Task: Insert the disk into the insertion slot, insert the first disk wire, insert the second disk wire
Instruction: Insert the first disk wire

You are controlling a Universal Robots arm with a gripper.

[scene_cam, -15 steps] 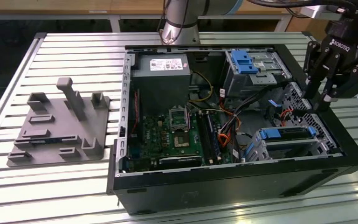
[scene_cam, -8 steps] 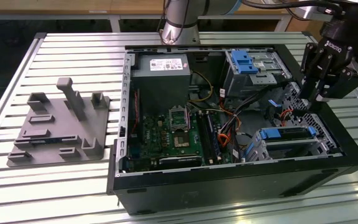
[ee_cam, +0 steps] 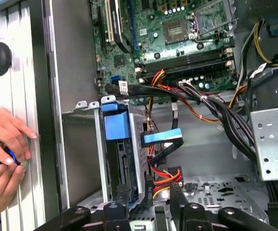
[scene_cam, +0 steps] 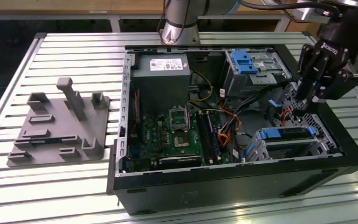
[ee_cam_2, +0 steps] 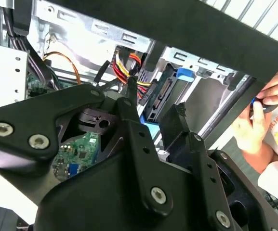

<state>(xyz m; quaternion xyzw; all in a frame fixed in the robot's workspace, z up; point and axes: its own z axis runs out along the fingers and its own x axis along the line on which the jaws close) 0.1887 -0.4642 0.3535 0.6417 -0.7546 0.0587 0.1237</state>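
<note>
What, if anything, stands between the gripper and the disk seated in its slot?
Nothing visible does. In the first wrist view the gripper hangs with open jaws just off the end of the disk in the slot. A red-and-yellow wire bundle lies beside the disk, in line with the gap between the jaws.

So the whole setup sits on a slatted aluminium table (scene_cam: 73, 51), silver rails running across it. Straight below the gripper (scene_cam: 300, 103) is an open black computer case (scene_cam: 229, 186) lying on its side on the slats, open face up. Well apart from the gripper, past the case toward the exterior view's left, there's a flat grey fixture plate (scene_cam: 54, 128) with upright posts and blocks, resting flat on the rails. The arm's base (scene_cam: 180, 28) is mounted by the case's far edge. In the first wrist view, a person's hands (ee_cam: 6, 144) rest on the slats just outside the case wall, near the gripper.
</note>
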